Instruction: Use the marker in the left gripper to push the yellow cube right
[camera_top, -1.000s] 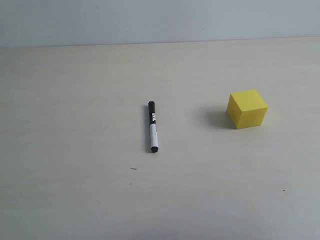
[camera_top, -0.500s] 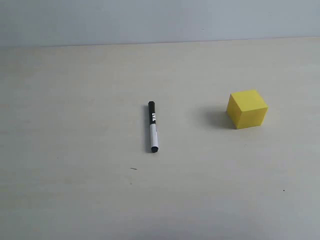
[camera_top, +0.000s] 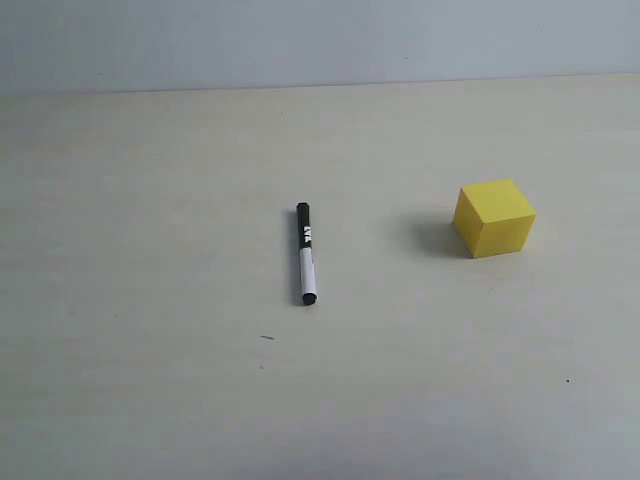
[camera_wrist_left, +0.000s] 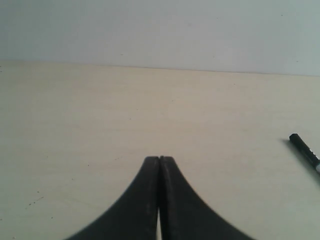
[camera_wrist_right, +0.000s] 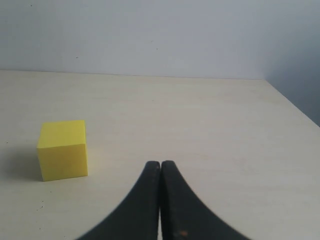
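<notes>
The marker lies flat on the beige table near the middle of the exterior view, black cap away from the camera. Its cap end shows at the edge of the left wrist view, well off to one side of my left gripper, which is shut on nothing. The yellow cube rests on the table to the right of the marker. In the right wrist view the yellow cube sits off to the side of my right gripper, also shut and empty. Neither gripper appears in the exterior view.
The beige table ends at a pale wall at the back. In the right wrist view the table's edge runs along one side, with a dark drop beyond it.
</notes>
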